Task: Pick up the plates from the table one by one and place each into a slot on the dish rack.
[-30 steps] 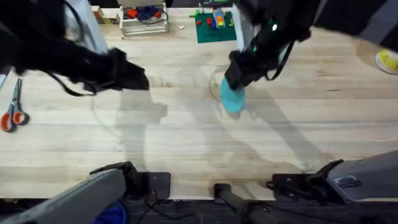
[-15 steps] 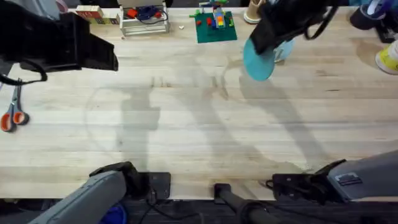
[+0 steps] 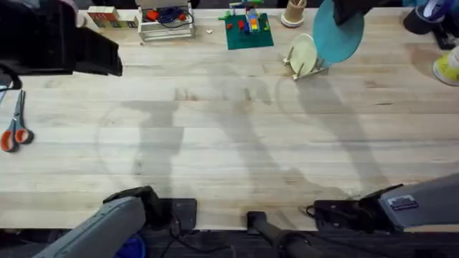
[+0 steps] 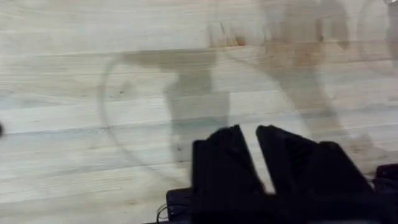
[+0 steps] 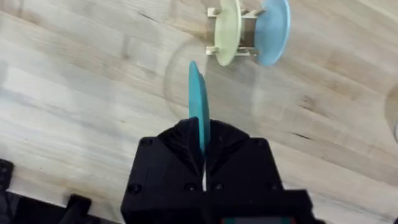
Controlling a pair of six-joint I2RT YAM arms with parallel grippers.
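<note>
Turquoise round plastic plate (image 5: 198, 99) held on edge, clamped between the black fingers of the right end effector (image 5: 203, 146), lifted off the pale wood plank table (image 3: 229, 143). Beyond it stands the small light wooden dish rack (image 5: 233, 48), already carrying a cream plate (image 5: 228, 31) and a light blue plate (image 5: 273, 31) upright in its slots. Left end effector (image 4: 250, 140) hangs over bare planks well apart, fingers nearly together, a thin gap between, gripping nothing.
</note>
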